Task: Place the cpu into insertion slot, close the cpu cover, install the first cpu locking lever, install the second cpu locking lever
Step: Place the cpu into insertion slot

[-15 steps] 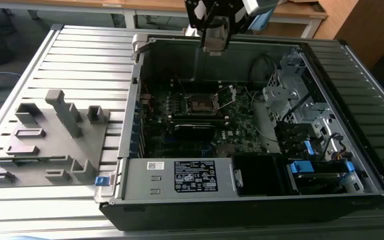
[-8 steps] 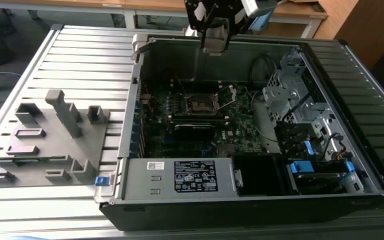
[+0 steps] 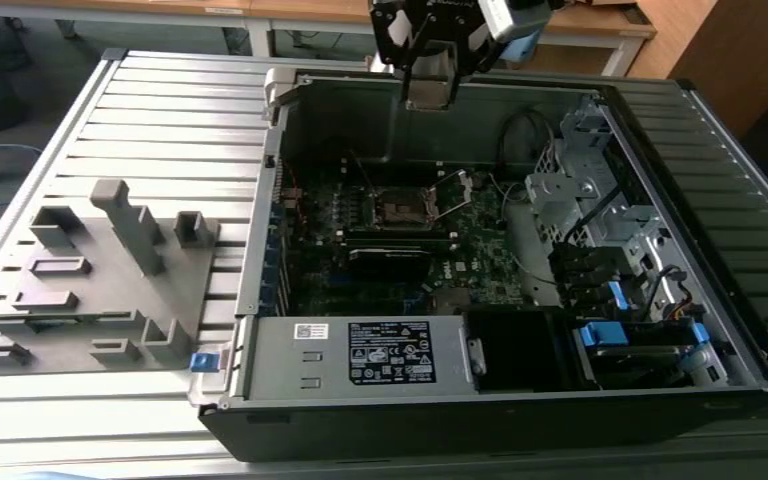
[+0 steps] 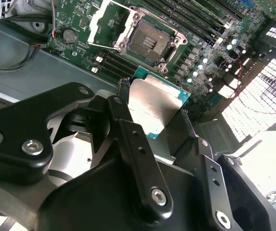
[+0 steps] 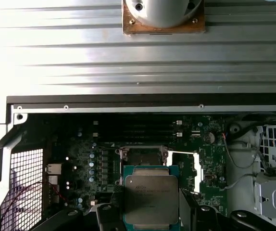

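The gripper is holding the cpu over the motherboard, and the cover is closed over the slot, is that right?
Not quite. The gripper does hold the cpu over the motherboard, but the cover is flipped open, not closed, leaving the slot bare; the second wrist view shows it.

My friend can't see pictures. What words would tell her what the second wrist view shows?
The black gripper holds the cpu, a flat silver-topped square chip, by its edges above a green motherboard. Beyond it the insertion slot lies bare, with the cpu cover tipped open beside it.
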Controlling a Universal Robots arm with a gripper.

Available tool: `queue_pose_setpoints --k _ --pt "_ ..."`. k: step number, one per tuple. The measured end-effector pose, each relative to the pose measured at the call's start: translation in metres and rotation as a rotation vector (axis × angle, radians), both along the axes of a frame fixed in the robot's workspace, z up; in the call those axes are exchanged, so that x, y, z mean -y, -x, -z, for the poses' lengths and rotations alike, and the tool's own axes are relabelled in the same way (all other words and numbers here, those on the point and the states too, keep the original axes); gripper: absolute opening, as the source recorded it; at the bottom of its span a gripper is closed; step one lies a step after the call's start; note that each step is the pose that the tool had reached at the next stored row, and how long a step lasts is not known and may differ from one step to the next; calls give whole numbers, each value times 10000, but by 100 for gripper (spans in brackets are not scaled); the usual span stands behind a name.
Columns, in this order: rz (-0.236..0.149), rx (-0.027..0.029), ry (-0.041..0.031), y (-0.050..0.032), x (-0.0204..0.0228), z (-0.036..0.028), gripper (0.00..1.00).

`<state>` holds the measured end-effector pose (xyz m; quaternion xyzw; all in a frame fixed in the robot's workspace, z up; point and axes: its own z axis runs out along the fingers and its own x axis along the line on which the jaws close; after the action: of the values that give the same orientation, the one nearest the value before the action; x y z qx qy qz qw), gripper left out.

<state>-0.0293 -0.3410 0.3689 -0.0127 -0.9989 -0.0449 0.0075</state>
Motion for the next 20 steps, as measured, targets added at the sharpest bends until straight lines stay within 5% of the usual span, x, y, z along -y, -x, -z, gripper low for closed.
queue_pose_setpoints --k 20 --pt "0 57 2 0 0 140 54"
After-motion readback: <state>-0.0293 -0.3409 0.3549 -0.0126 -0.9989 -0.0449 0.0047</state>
